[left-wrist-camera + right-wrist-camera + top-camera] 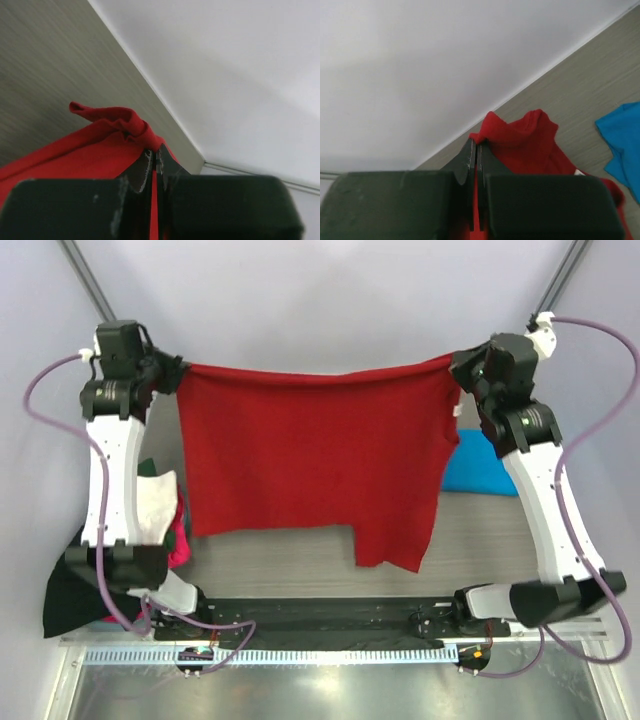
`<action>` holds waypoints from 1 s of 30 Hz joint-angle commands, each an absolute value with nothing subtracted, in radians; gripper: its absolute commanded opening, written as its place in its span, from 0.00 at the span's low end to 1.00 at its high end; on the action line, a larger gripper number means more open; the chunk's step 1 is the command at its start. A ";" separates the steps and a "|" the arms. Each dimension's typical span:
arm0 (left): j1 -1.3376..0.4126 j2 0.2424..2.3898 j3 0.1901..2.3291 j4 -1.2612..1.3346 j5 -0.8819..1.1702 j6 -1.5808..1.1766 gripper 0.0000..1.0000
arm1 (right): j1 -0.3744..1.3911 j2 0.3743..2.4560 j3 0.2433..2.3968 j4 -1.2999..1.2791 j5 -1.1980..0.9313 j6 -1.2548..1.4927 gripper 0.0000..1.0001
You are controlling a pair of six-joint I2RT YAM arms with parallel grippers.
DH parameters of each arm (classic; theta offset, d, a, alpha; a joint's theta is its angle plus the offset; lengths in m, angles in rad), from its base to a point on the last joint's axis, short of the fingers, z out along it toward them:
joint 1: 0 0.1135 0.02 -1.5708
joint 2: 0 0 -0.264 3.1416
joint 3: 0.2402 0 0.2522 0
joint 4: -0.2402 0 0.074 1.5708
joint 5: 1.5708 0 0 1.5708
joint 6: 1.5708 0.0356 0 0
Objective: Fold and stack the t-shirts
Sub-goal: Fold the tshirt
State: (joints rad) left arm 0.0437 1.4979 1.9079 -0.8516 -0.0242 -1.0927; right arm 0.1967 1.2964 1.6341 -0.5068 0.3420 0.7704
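Above the table (300, 560), the red t-shirt (310, 455) hangs spread wide. The blue t-shirt (482, 472) lies on the table's right side. The left pincer (154, 155) and right pincer (475, 150) each clench one top corner of the red t-shirt.

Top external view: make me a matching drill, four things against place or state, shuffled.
Things:
1. red t-shirt
2. blue t-shirt
3. white cloth
4. black cloth

Places or states:
A. lying flat at the right side of the view
B. pinched at its upper corners by the left gripper and the right gripper, hanging spread out
C. bottom-left corner of the view
D. mid-left, partly hidden by the left arm

Pairs: 1-B, 2-A, 3-D, 4-C
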 commanded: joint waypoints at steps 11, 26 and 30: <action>0.184 1.735 2.359 -0.733 0.242 -1.190 0.00 | 0.014 1.462 2.007 -0.434 0.109 0.839 0.01; 0.146 1.482 1.026 -0.163 0.196 -1.106 0.00 | -0.023 1.296 0.848 0.099 0.020 0.937 0.01; 0.137 1.451 0.864 -0.088 0.183 -1.092 0.00 | -0.023 1.275 0.681 0.140 0.018 0.936 0.01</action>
